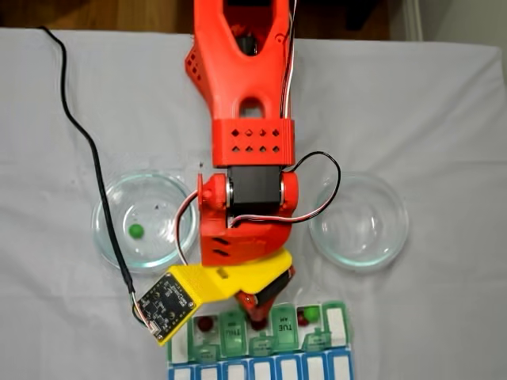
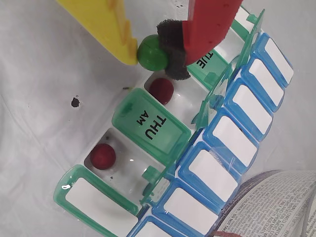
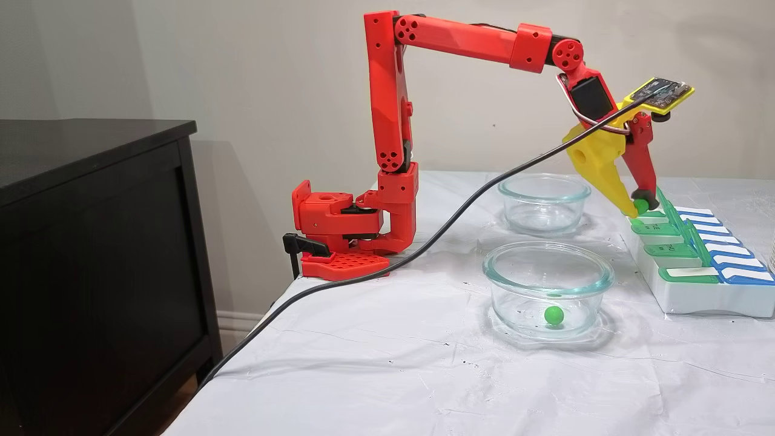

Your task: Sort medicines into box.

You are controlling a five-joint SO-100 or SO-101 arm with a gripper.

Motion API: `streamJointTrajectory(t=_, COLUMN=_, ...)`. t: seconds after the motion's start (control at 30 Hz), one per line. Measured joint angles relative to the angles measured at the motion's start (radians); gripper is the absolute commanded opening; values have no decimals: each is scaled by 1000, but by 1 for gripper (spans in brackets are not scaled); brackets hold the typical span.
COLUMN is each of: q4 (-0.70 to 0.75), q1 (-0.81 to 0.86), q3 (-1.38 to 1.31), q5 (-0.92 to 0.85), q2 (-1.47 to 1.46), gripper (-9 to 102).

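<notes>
End effector (image 2: 150, 53) clamped on a green ball (image 2: 152, 52) — yellow finger (image 2: 106, 24) on one side, red finger with its black foam pad (image 2: 174, 49) on the other. Poised over the pill organizer (image 2: 163, 148), just above an open white cell. Directly below the held ball in the wrist view, a red ball (image 2: 161, 90) resting in that open cell. Further down from the tips, past the closed green lid (image 2: 150, 129) marked THU AM, another red ball (image 2: 102, 156) in a second open cell. To the right of the tips in the wrist view, a closed lid marked TUE (image 2: 210, 61) and beyond it the blue second row (image 2: 232, 143).

In a fixed view from above, tips (image 1: 255, 313) down among the organizer's green lids (image 1: 261, 336); a red ball (image 1: 206, 323) left of them, a red (image 1: 300, 320) and a green ball (image 1: 311, 314) right of them, all in open cells. Up and to the left of the tips, a glass dish (image 1: 107, 237) holding one green ball (image 1: 136, 230); up and to the right, a second glass dish (image 1: 396, 229).

From the side, end effector (image 3: 639, 209) angled steeply down, ball just above the organizer (image 3: 696, 297) at its far end. Near dish (image 3: 548, 275) with its green ball (image 3: 553, 315) in front of the tips on the white-covered bench (image 3: 393, 363).
</notes>
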Motion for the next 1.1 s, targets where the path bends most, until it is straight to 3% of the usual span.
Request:
streamJointTrajectory(t=0.37, q4=-25, q1=-17, q3=41, q5=-9, q2=-11, gripper=0)
streamJointTrajectory(t=1.1, q4=-207, q1=-32, q3=41, q5=71, q2=-150, gripper=0)
